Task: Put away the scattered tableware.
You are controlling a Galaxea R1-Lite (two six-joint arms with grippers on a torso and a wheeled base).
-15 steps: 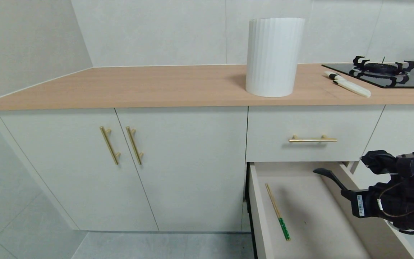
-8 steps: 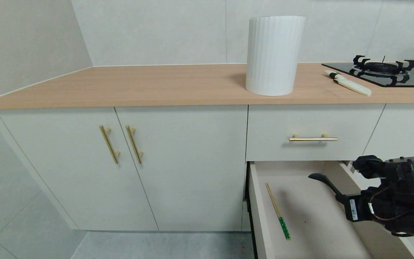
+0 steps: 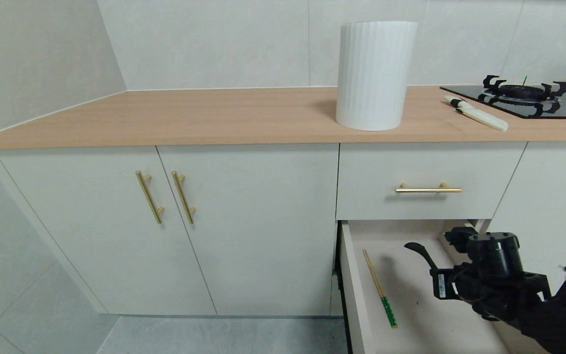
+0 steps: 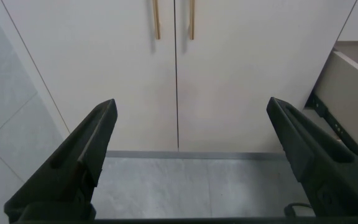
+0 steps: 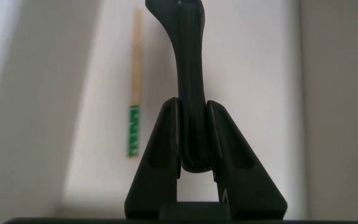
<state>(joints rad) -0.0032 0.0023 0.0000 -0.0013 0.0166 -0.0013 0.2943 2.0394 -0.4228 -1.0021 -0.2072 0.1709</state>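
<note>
Head view — chopsticks [image 3: 379, 289] are contained in the open drawer [image 3: 353, 290], beside the right gripper [image 5: 192, 134], clamped on a black utensil [image 3: 418, 250]; left gripper [image 4: 191, 109] is spread wide — empty.

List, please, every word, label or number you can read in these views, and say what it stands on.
No text can be read.
White sticker on the right gripper, which holds a black utensil: barcode-like marks, too small to read.
Green end of the chopsticks in the open drawer: pale marks, too blurred to read.
</note>
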